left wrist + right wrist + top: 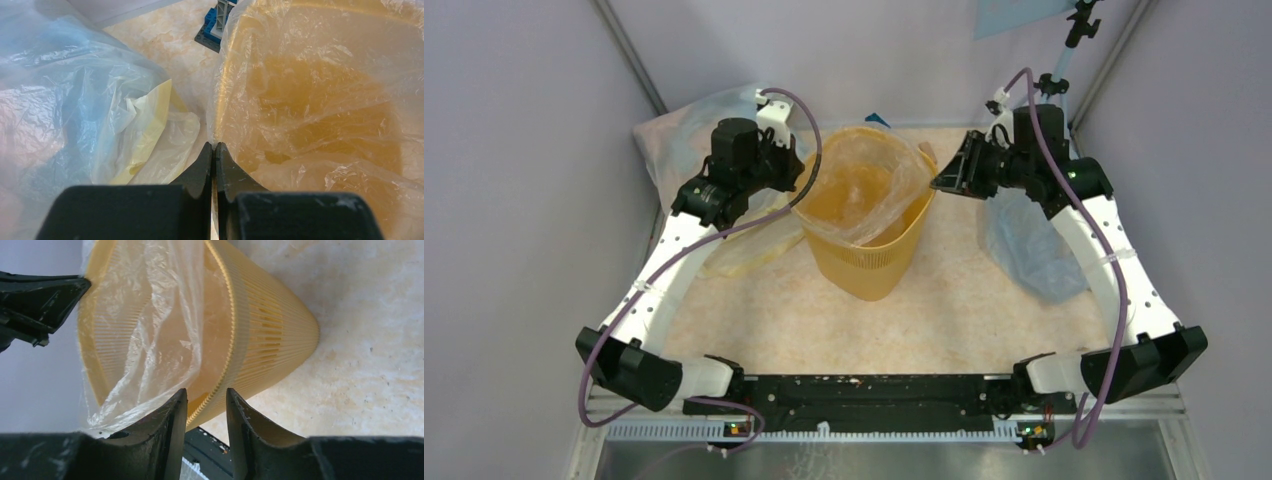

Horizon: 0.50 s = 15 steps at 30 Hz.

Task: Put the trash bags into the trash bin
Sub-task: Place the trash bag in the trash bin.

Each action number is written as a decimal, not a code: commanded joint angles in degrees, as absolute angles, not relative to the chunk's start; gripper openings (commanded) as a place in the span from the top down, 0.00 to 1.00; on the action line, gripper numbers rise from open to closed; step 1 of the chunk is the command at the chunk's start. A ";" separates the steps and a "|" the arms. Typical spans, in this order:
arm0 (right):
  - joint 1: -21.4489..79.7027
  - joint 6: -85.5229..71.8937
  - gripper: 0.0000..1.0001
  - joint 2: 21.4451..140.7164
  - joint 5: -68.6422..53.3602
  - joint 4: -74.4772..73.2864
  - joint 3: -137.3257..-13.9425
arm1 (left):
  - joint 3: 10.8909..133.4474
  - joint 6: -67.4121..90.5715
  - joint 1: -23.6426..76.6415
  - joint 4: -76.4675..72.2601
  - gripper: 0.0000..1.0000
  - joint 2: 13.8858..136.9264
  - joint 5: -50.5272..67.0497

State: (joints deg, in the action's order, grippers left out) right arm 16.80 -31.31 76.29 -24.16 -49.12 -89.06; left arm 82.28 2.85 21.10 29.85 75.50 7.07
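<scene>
Clear plastic bag (865, 188) lines the yellow bin (871, 266) on the table (954, 305), film spilling over its rim. The left gripper (215, 148) is pressed closed at the bag's edge; the right gripper (206, 396), slightly parted, holds nothing beside the rim.

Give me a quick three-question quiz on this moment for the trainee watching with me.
1. True or false: the right gripper has its jaws standing apart.
2. Where is the clear trash bag?
A. In the trash bin, with film spilling past the rim
B. Flat on the table in front of the arm bases
C. Hanging from the back wall
3. Which gripper is shut, right next to the bin's rim?

Key: 1 true; 2 A; 3 the left gripper.
</scene>
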 commanded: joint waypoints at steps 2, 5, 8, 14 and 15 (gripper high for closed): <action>16.30 -32.63 0.59 75.56 -28.05 -43.09 -90.65 | 84.43 3.21 20.76 27.13 1.00 74.36 7.31; 16.43 -33.21 0.56 75.71 -28.04 -42.73 -91.23 | 84.39 3.31 20.83 27.07 1.00 74.36 7.36; 16.86 -32.75 0.57 77.38 -27.37 -44.38 -92.94 | 84.30 3.37 20.82 27.02 1.00 74.39 7.47; 18.77 -32.71 0.63 79.44 -26.14 -44.00 -94.19 | 84.21 3.61 20.82 26.68 1.00 74.43 7.60; 19.07 -32.63 0.64 79.91 -25.84 -44.12 -94.69 | 84.20 3.62 20.83 26.64 1.00 74.40 7.72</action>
State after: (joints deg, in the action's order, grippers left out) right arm 17.65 -32.62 78.85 -26.72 -45.50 -91.11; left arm 82.28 2.90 21.10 29.85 75.50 7.07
